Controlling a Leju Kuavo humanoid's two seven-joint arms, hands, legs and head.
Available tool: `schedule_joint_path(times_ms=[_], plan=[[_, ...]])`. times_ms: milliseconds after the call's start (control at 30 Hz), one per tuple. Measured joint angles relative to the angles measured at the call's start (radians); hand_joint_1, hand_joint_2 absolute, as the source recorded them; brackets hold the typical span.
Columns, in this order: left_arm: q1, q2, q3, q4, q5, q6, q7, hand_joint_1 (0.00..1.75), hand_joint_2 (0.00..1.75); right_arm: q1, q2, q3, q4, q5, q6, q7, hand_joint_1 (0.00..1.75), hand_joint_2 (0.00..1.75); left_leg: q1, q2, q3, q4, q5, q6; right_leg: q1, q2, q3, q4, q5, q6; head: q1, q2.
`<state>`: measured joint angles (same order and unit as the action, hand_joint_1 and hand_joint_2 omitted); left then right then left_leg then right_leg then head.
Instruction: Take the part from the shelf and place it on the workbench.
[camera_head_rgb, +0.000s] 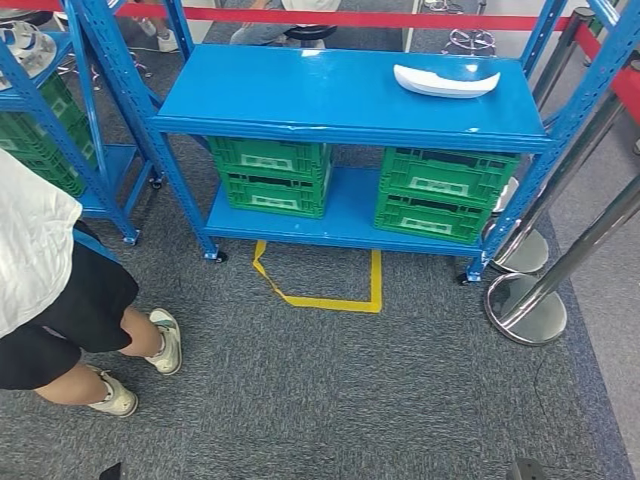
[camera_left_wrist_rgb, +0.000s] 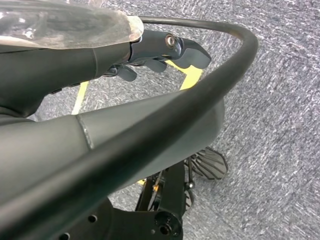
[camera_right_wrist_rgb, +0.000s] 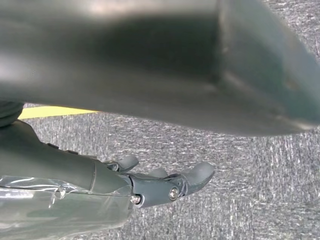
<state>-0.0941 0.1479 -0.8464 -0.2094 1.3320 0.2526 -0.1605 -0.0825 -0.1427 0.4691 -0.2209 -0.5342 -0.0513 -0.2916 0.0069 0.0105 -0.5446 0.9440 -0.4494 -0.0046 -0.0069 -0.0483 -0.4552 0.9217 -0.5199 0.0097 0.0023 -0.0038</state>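
The task has barely begun: the white part (camera_head_rgb: 446, 81) lies untouched at the upper right of the head view, on the blue shelf (camera_head_rgb: 302, 100). Both arms hang over the carpet; the left hand (camera_left_wrist_rgb: 162, 50) and right hand (camera_right_wrist_rgb: 166, 182) hold nothing, fingers loosely extended. Reaching, grasping and carrying remain. Green crates (camera_head_rgb: 272, 175) sit below, a person (camera_head_rgb: 45, 290) stands lower left, and yellow tape (camera_head_rgb: 324, 295) marks grey carpet (camera_head_rgb: 340, 400).

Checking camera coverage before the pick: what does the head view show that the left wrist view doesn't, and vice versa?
Head view alone: the blue shelf with the white part on its top right, green crates below, a person's legs at left, steel posts. Left wrist view alone: the left hand, holding nothing, hanging over the floor. Both: grey carpet and yellow floor tape.
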Motion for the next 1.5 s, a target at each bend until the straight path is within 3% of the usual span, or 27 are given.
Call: schedule_joint_path(times_ms=[200, 267, 333, 400, 433, 467, 500, 567, 600, 633, 700, 733, 867, 1033, 1100, 1200, 1267, 1500], plan=[[0.0, 0.002, 0.0, 0.0, 0.007, 0.003, 0.001, 0.0, 0.0, -0.001, 0.0, 0.0, 0.0, -0.013, 0.004, -0.007, 0.0, 0.0, -0.004, -0.001, 0.001, 0.004, -0.005, 0.01, -0.007, -0.004, 0.005, -0.004, 0.0, 0.006, -0.006, 0.0], [0.0, 0.002, 0.0, 0.0, 0.008, 0.003, 0.001, 0.0, 0.0, -0.002, 0.0, 0.0, 0.0, -0.014, 0.004, -0.008, 0.0, 0.0, 0.003, -0.001, 0.012, -0.015, 0.001, 0.017, -0.007, 0.003, 0.007, 0.001, -0.008, 0.011, -0.007, 0.0], [0.0, 0.001, 0.0, 0.0, 0.008, 0.003, 0.001, 0.0, 0.0, -0.001, 0.0, 0.0, 0.0, -0.015, 0.004, -0.008, 0.0, 0.0, 0.011, 0.001, 0.026, -0.034, 0.007, 0.024, -0.007, 0.026, -0.024, 0.074, -0.052, 0.014, 0.001, 0.0], [-0.001, 0.001, 0.0, 0.0, 0.008, 0.003, 0.001, 0.0, 0.0, 0.0, 0.0, 0.0, 0.0, -0.016, 0.004, -0.008, 0.0, 0.0, 0.011, 0.002, 0.03, -0.036, 0.006, 0.025, -0.011, 0.042, -0.099, 0.219, -0.116, 0.018, 0.012, 0.0], [-0.002, 0.001, 0.0, 0.0, 0.007, 0.003, 0.001, 0.0, 0.0, 0.001, 0.0, 0.0, 0.0, -0.017, 0.004, -0.008, 0.0, 0.0, 0.012, 0.001, 0.032, -0.036, 0.004, 0.024, -0.014, 0.044, -0.132, 0.278, -0.133, 0.022, 0.015, 0.0], [-0.002, 0.0, 0.0, 0.0, 0.006, 0.003, 0.001, 0.0, 0.0, 0.003, 0.0, 0.0, 0.0, -0.017, 0.004, -0.008, 0.0, 0.0, 0.013, -0.001, 0.034, -0.036, 0.002, 0.022, -0.018, 0.044, -0.149, 0.301, -0.129, 0.026, 0.018, 0.0], [-0.001, 0.0, 0.0, 0.0, 0.005, 0.003, 0.001, 0.0, 0.0, 0.005, 0.0, 0.0, 0.0, -0.018, 0.004, -0.008, 0.0, 0.0, 0.016, -0.003, 0.037, -0.034, -0.001, 0.018, -0.022, 0.044, -0.146, 0.284, -0.103, 0.031, 0.019, 0.0], [0.0, -0.001, -0.001, 0.0, 0.004, 0.003, 0.001, 0.0, 0.0, 0.007, -0.001, 0.0, 0.001, -0.02, 0.004, -0.008, 0.0, 0.0, 0.024, -0.009, 0.042, -0.024, -0.011, 0.003, -0.034, 0.044, -0.099, 0.165, -0.024, 0.042, 0.026, 0.0], [-0.001, -0.001, -0.001, 0.0, 0.003, 0.003, 0.001, 0.0, 0.0, 0.007, -0.001, 0.0, 0.001, -0.02, 0.005, -0.008, 0.0, 0.0, 0.025, -0.011, 0.041, -0.016, -0.017, -0.006, -0.037, 0.047, -0.077, 0.109, 0.001, 0.048, 0.032, 0.0], [-0.002, 0.0, -0.001, 0.0, 0.002, 0.003, 0.001, 0.0, 0.0, 0.006, -0.001, 0.0, 0.001, -0.021, 0.005, -0.008, 0.0, 0.0, 0.024, -0.014, 0.038, -0.007, -0.022, -0.016, -0.039, 0.05, -0.063, 0.073, 0.014, 0.044, 0.037, 0.0], [-0.004, 0.003, -0.003, 0.0, 0.0, 0.003, 0.001, 0.0, 0.0, 0.006, 0.0, 0.0, 0.001, -0.021, 0.006, -0.008, 0.0, 0.0, 0.022, -0.018, 0.034, 0.003, -0.027, -0.028, -0.036, 0.055, -0.058, 0.059, 0.012, 0.03, 0.037, 0.0], [-0.004, 0.003, -0.004, 0.0, -0.001, 0.003, 0.002, 0.0, 0.0, 0.006, 0.001, 0.0, 0.001, -0.021, 0.006, -0.008, 0.0, 0.0, 0.022, -0.019, 0.032, 0.005, -0.026, -0.028, -0.036, 0.056, -0.057, 0.06, 0.014, 0.022, 0.032, 0.0], [-0.004, 0.006, -0.004, 0.0, -0.002, 0.003, 0.002, 0.0, 0.0, 0.007, 0.002, 0.0, 0.002, -0.023, 0.006, -0.009, 0.0, 0.0, 0.022, -0.02, 0.033, -0.001, -0.013, -0.008, -0.035, 0.057, -0.058, 0.059, 0.018, 0.015, 0.004, 0.0], [-0.005, 0.008, -0.006, 0.0, -0.003, 0.003, 0.002, 0.0, 0.0, 0.006, 0.002, 0.0, 0.002, -0.023, 0.006, -0.01, 0.0, 0.0, 0.023, -0.019, 0.036, -0.012, -0.009, -0.001, -0.028, 0.057, -0.056, 0.059, 0.014, 0.004, -0.026, 0.0], [-0.005, 0.007, -0.008, 0.0, -0.003, 0.003, 0.002, 0.0, 0.0, 0.006, 0.002, 0.0, 0.001, -0.023, 0.006, -0.01, 0.0, 0.0, 0.025, -0.019, 0.037, -0.016, -0.011, -0.007, -0.025, 0.055, -0.056, 0.06, 0.013, 0.001, -0.032, 0.0], [-0.004, 0.007, -0.008, 0.0, -0.004, 0.002, 0.002, 0.0, 0.0, 0.005, 0.002, 0.0, 0.001, -0.025, 0.006, -0.011, 0.0, 0.0, 0.031, -0.019, 0.038, -0.02, -0.014, -0.037, -0.021, 0.054, -0.057, 0.061, 0.012, -0.001, -0.034, 0.0], [-0.004, 0.006, -0.009, 0.0, -0.005, 0.001, 0.002, 0.0, 0.0, 0.006, 0.002, 0.0, 0.001, -0.027, 0.006, -0.012, 0.0, 0.0, 0.033, -0.019, 0.037, -0.02, -0.015, -0.051, -0.02, 0.054, -0.056, 0.061, 0.012, -0.001, -0.032, 0.0], [-0.004, 0.006, -0.01, 0.0, -0.004, 0.0, 0.003, 0.0, 0.0, 0.005, 0.002, 0.0, 0.001, -0.028, 0.006, -0.015, 0.0, 0.0, 0.027, -0.019, 0.035, -0.013, -0.018, -0.05, -0.022, 0.054, -0.053, 0.058, 0.014, 0.0, -0.026, 0.0]])
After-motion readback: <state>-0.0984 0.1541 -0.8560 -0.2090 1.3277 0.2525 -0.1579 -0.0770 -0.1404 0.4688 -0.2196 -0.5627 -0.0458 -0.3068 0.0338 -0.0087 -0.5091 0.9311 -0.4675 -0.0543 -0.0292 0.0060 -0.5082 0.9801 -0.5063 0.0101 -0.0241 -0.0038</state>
